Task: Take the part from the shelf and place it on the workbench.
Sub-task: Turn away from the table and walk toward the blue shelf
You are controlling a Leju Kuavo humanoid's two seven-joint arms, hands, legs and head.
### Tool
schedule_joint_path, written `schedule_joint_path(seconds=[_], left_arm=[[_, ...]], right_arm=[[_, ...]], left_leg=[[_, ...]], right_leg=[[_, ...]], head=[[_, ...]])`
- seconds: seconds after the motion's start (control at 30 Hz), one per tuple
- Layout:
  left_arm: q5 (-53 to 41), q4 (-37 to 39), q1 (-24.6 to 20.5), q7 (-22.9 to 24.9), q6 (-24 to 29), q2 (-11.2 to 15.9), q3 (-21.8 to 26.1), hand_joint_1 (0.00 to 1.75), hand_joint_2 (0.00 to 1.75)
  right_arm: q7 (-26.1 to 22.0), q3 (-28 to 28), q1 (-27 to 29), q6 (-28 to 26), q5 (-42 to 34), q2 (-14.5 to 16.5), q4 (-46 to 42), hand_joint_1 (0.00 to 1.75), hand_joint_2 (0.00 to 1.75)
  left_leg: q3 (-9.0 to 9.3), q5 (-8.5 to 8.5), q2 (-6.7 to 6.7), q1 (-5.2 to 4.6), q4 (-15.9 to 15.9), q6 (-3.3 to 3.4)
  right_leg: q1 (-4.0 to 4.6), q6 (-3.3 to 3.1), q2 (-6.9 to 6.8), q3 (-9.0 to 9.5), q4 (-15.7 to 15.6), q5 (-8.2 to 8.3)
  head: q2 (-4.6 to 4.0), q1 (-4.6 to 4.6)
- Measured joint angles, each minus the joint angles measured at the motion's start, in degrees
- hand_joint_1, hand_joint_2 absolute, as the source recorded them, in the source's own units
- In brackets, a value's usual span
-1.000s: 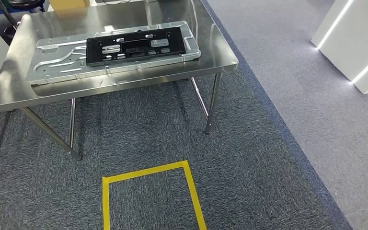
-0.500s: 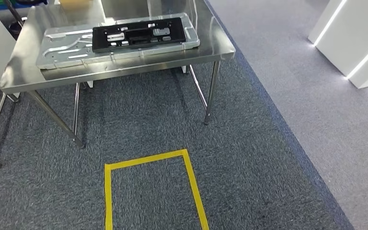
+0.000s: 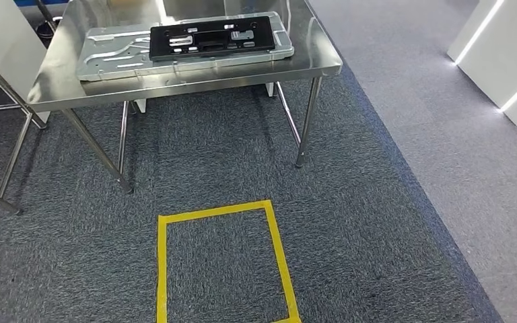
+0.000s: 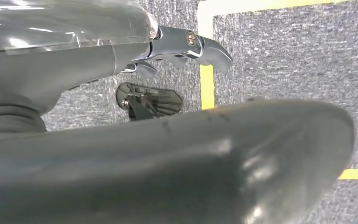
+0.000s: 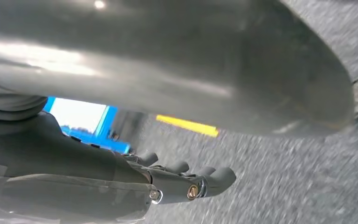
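- The black part (image 3: pixel 211 38) lies flat on a silver metal panel (image 3: pixel 108 54) on the steel workbench (image 3: pixel 182 74), its long axis running along the bench's length
- Yellow tape square (image 3: pixel 219 262) marks the carpet in front of the bench
- Left hand (image 4: pixel 177 49) hangs empty, fingers gently curved
- Right hand (image 5: pixel 182 179) hangs empty, fingers loosely extended

Head looks down; wrists hang near carpet (image 3: pixel 377 222) (yellow tape (image 3: pixel 279 256) shared).
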Motion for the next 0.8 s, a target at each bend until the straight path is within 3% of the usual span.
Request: schedule_joint_path(seconds=[0.07,0.1,0.2,0.23,0.27,0.3,0.37,0.43,0.57,0.63,0.7,0.73,0.77,0.8], left_arm=[[-0.02,0.00,0.10,-0.25,0.25,0.03,0.00,0.00,0.00],[-0.06,0.00,0.13,-0.33,0.32,0.04,0.00,0.00,0.00],[-0.17,0.00,0.10,-0.54,0.36,0.04,0.00,0.00,0.00],[-0.18,0.00,0.15,-0.60,0.34,0.03,0.00,0.00,0.00],[-0.19,0.00,0.21,-0.65,0.31,0.03,0.00,0.00,0.00],[-0.19,0.00,0.25,-0.69,0.28,0.04,0.00,0.00,0.00],[-0.18,0.00,0.22,-0.76,0.21,0.11,0.00,0.00,0.00],[-0.18,0.00,0.10,-0.80,0.16,0.17,0.00,0.00,0.00],[-0.17,0.00,0.14,-0.93,0.08,0.20,0.00,0.00,0.00],[-0.17,0.00,0.15,-0.94,0.07,0.22,0.00,0.00,0.00],[-0.17,0.00,0.11,-0.95,0.07,0.28,0.00,0.00,0.00],[-0.18,0.00,0.10,-0.96,0.07,0.31,0.00,0.00,0.00],[-0.19,0.00,0.11,-0.96,0.07,0.34,0.00,0.00,0.00],[-0.22,0.00,0.11,-0.96,0.07,0.36,0.00,0.00,0.00]], right_arm=[[0.01,0.37,-0.06,-0.72,-0.20,0.00,0.01,0.00,0.00],[0.03,0.42,-0.09,-1.02,-0.42,0.01,0.02,0.00,0.00],[0.07,0.45,0.04,-1.52,-0.93,0.00,0.02,0.00,0.00],[0.07,0.45,0.08,-1.58,-1.01,-0.01,0.02,0.00,0.00],[0.07,0.46,0.09,-1.60,-1.11,-0.01,0.02,0.00,0.00],[0.07,0.45,0.10,-1.61,-1.25,-0.01,0.02,0.00,0.00],[0.07,0.44,0.06,-1.61,-1.52,0.00,0.03,0.00,0.00],[0.09,0.44,-0.02,-1.61,-1.63,0.01,0.04,0.00,0.00],[0.17,0.44,-0.05,-1.60,-1.73,0.00,0.05,0.00,0.00],[0.16,0.44,-0.01,-1.60,-1.83,-0.02,0.08,0.00,0.00],[0.14,0.44,-0.02,-1.60,-1.87,-0.02,0.09,0.00,0.00],[0.13,0.44,-0.03,-1.61,-1.90,-0.02,0.09,0.00,0.00],[0.11,0.44,-0.04,-1.61,-1.93,-0.02,0.09,0.00,0.00],[0.08,0.44,-0.06,-1.61,-1.95,-0.02,0.09,0.00,0.00]], left_leg=[[-0.65,-0.73,0.27,0.16,0.97,-0.55],[-1.50,-2.12,0.69,0.22,2.83,-0.78],[-5.87,-8.01,1.62,0.51,13.47,-1.40],[-6.76,-8.80,1.69,0.60,16.01,-1.58],[-6.66,-8.47,1.76,0.70,16.51,-1.71],[-5.44,-7.13,1.84,0.80,14.72,-1.77],[-1.17,-3.73,1.95,0.90,7.10,-1.58],[1.38,-2.25,1.94,0.75,1.68,-1.10],[0.71,-1.28,2.05,0.66,0.73,0.21],[-0.03,-0.38,2.25,0.77,0.44,1.03],[-1.07,0.36,2.38,0.55,0.52,1.46],[-1.64,0.75,2.43,0.44,0.58,1.49],[-2.25,1.15,2.46,0.36,0.67,1.45],[-2.88,1.55,2.48,0.31,0.80,1.36]], right_leg=[[-0.13,-0.80,-0.73,-0.20,-0.30,0.56],[-0.24,-1.21,-1.08,-0.36,-0.47,0.86],[-0.15,-1.71,-1.97,-1.05,-0.46,1.38],[-0.12,-1.70,-2.18,-1.29,-0.36,1.48],[-0.11,-1.66,-2.33,-1.51,-0.20,1.55],[-0.12,-1.60,-2.42,-1.69,0.02,1.61],[-0.14,-1.40,-2.50,-2.02,0.60,1.65],[0.00,-0.86,-2.51,-2.60,1.27,1.76],[-0.04,0.68,-2.49,-3.83,2.05,1.74],[-0.22,1.17,-2.50,-5.28,5.51,-1.62],[-0.35,1.42,-2.51,-7.60,12.34,-6.47],[-0.40,1.52,-2.51,-8.31,15.20,-7.91],[-0.45,1.59,-2.52,-8.20,16.52,-8.23],[-0.49,1.59,-2.52,-7.05,15.77,-7.41]], head=[[0.00,-0.06],[0.00,-0.17],[0.01,-0.41],[0.00,-0.40],[0.00,-0.41],[0.00,-0.42],[0.00,-0.42],[0.00,-0.39],[0.00,-0.34],[0.00,-0.30],[0.00,-0.28],[0.00,-0.29],[0.00,-0.29],[0.00,-0.29]])
